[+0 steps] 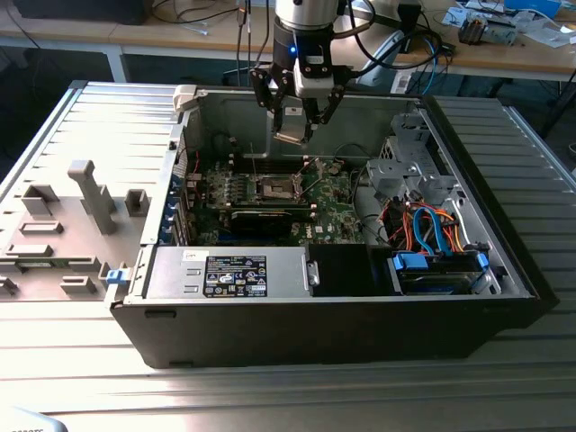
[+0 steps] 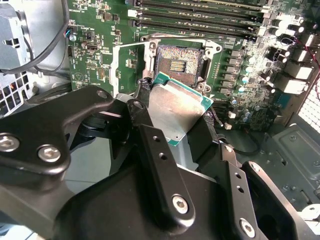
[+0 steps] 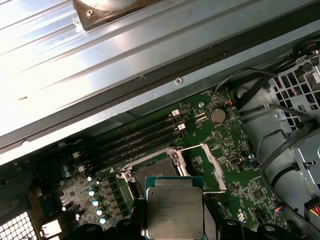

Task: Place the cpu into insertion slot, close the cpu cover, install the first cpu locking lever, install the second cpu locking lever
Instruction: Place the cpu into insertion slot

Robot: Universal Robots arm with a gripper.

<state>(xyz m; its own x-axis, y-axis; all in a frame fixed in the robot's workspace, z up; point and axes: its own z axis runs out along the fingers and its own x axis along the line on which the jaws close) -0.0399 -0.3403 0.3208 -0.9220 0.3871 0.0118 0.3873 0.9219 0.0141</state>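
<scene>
Ribbed metal table (image 1: 270, 396) runs along the near edge of the exterior view and carries an open computer case (image 1: 315, 333) lying on its side. Inside the case, a grey power supply (image 1: 225, 270) sits along the near wall. Behind it lies the green motherboard (image 1: 337, 211), with blue and orange cables (image 1: 432, 225) bundled toward the exterior view's right. A grey moulded fixture (image 1: 63, 225) rests on the table at the exterior view's left.

Above the board hangs the gripper (image 1: 297, 126). Its black fingers (image 2: 145, 107) are drawn in against two opposite edges of the cpu (image 3: 175, 212), which they hold silvery top outward and slightly tilted, clear of the board.

Long memory slots (image 3: 135, 142) run beside the socket. The cpu cover (image 3: 212, 167) is swung open to one side of the socket. The insertion slot (image 2: 177, 62) is bare, its dark centre exposed just beyond the chip's far edge in both wrist views.
</scene>
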